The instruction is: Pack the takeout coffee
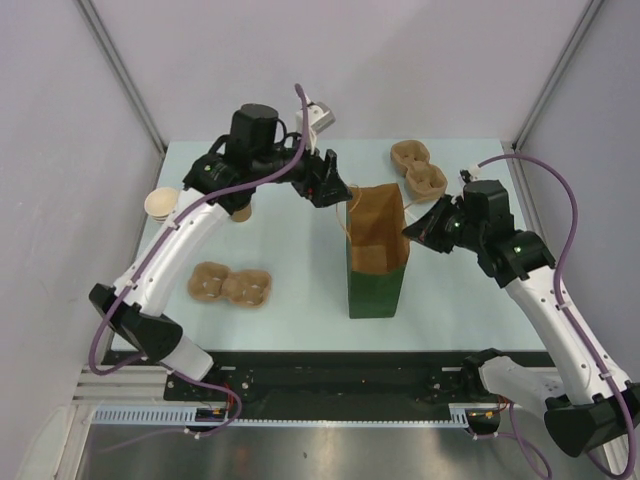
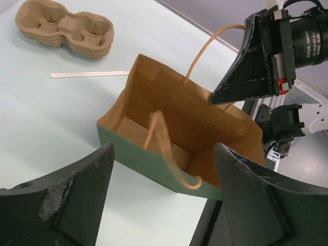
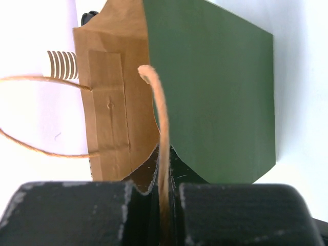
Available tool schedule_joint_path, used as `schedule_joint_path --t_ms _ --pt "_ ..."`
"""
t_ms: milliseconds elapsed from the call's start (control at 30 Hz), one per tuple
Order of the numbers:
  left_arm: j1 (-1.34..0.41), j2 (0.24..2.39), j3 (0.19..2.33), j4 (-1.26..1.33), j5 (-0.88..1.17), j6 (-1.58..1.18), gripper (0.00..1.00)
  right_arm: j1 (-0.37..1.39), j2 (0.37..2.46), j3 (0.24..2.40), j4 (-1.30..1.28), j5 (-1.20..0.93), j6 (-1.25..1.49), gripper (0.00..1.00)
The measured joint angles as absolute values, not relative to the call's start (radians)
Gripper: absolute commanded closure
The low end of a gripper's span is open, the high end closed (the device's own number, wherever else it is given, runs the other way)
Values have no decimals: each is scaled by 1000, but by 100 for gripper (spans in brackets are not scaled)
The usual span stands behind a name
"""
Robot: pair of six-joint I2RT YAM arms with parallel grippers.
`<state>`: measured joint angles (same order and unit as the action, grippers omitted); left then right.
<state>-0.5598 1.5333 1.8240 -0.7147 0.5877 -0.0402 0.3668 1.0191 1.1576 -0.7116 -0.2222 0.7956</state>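
While the left arm (image 1: pixel 200 225) hides most of it, the coffee cup (image 1: pixel 241 211) stands on the tabletop (image 1: pixel 300 262) at the far left. Only its brown side shows, near a stack of pale cups (image 1: pixel 160 204) and well apart from the paper bag (image 1: pixel 378 262). That bag stands upright in the middle, mouth open. The left tool (image 1: pixel 332 190) hangs over the mouth, fingers spread wide, gripping nothing. The right tool (image 1: pixel 410 231) is pinched together on the bag's right rim, a cord handle (image 3: pixel 162 133) running between its fingers.

The pale blue tabletop (image 1: pixel 300 300) carries an upright green paper bag (image 1: pixel 377 285) at its middle. One pulp cup carrier (image 1: pixel 230 285) lies front left and a second carrier (image 1: pixel 418 168) far right. Stacked pale cups (image 1: pixel 160 205) sit at the left edge, and there is a thin white strip (image 2: pixel 89 74), perhaps a wrapped straw.
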Motion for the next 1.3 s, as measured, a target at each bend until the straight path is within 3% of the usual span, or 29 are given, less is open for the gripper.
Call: schedule_joint_path --t_ms 233,267,367,500,967,1300 --pt "-584 1579 1827 -721 508 -25 51 366 990 1125 -698 -227 805 96" --pt "-582 1584 1827 -721 501 -24 56 366 985 1120 -697 -228 807 96" --pt "-582 1590 1827 -724 495 -26 85 366 977 1110 -688 -231 812 98" --pt "-580 1578 1802 -723 492 -20 99 358 966 1097 -681 -233 812 100" --pt "-532 1425 1382 -656 447 -104 100 327 895 995 -683 -234 812 100" --pt "-531 1497 1320 -548 568 -190 100 326 887 959 -664 -277 812 100"
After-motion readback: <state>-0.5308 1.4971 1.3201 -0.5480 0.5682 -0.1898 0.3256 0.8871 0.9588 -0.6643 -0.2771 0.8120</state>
